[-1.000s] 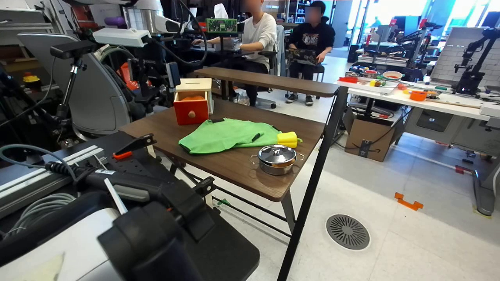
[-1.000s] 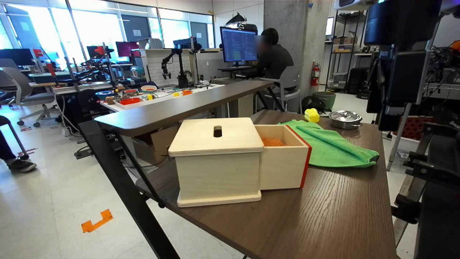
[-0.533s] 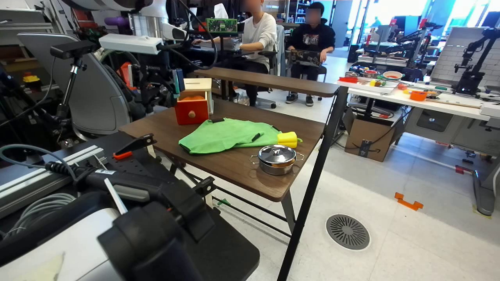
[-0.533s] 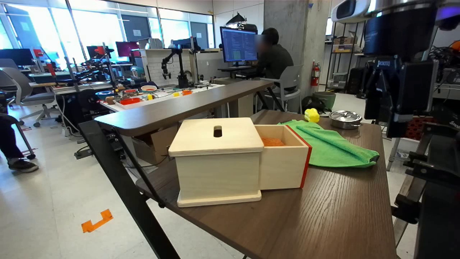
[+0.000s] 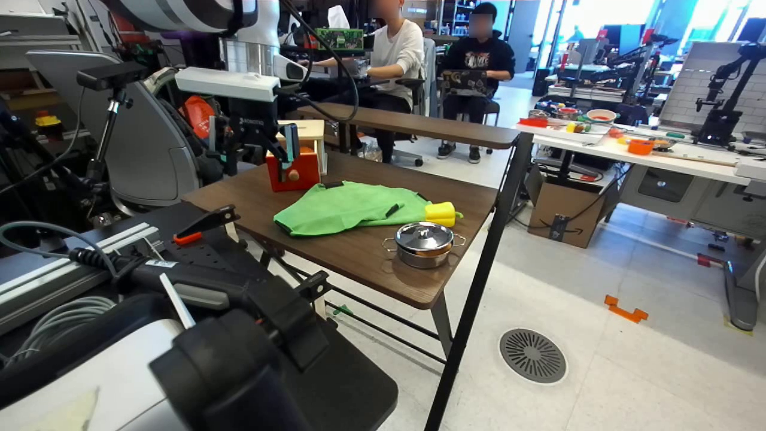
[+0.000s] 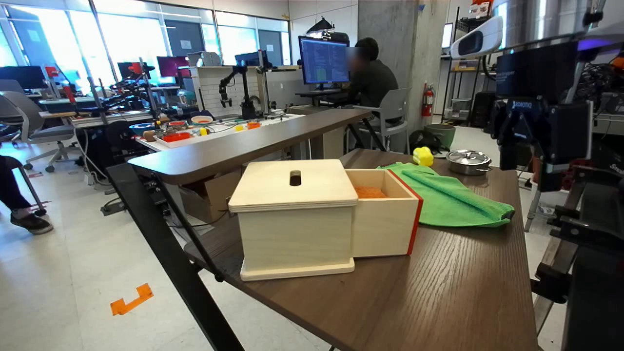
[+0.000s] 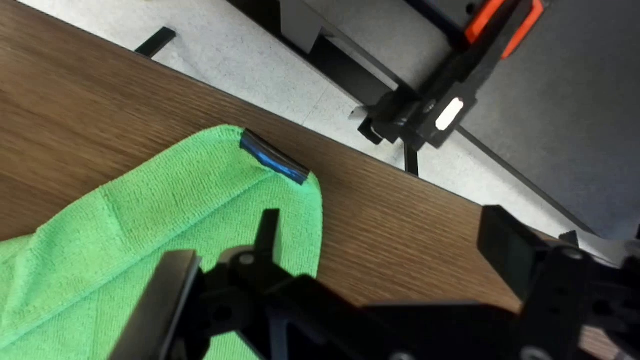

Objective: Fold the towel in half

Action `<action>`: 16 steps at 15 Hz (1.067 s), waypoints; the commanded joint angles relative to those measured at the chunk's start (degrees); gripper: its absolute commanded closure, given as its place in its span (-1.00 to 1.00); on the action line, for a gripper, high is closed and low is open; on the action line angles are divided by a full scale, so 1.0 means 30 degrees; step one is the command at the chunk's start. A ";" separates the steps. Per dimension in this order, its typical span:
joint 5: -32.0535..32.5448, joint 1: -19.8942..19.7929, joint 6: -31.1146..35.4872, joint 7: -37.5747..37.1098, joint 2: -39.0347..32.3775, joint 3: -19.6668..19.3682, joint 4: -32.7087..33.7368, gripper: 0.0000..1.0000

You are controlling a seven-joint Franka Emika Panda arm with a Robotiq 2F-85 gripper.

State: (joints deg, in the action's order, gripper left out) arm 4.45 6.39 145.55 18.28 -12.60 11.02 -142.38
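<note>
The lime-green towel (image 5: 353,206) lies spread and wrinkled on the brown table, with dark tabs along its edges. It also shows in another exterior view (image 6: 448,195), partly behind the box. In the wrist view the towel (image 7: 165,200) is at the lower left, with a folded-over ridge and a dark tab at its corner. My gripper (image 7: 382,212) is open and empty. Its left finger appears over the towel's edge, its right finger over bare wood near the table edge. In both exterior views the gripper (image 5: 257,158) (image 6: 529,170) hangs above the table, apart from the towel.
A wooden box (image 6: 297,234) with a red-fronted open drawer (image 5: 302,173) stands by the towel. A lidded metal pot (image 5: 423,245) and a yellow pepper (image 5: 440,212) sit at its far end. A raised shelf (image 5: 407,123) runs behind. A black clamp (image 7: 420,110) lies beyond the table edge.
The arm and open gripper have moved down, and to the right in an exterior view, nearer the towel. The towel, box, pot and pepper have not moved.
</note>
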 commanded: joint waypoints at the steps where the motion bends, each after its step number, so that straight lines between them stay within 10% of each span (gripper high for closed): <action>1: 0.2413 0.0538 -0.1229 -0.1249 -0.0600 -0.0828 0.0452 -1.00; 16: 0.9076 0.2395 0.0726 -0.8612 -0.3232 -0.3130 0.1293 -1.00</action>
State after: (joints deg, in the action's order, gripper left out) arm 27.71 11.15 145.07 -2.75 -20.39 4.50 -139.84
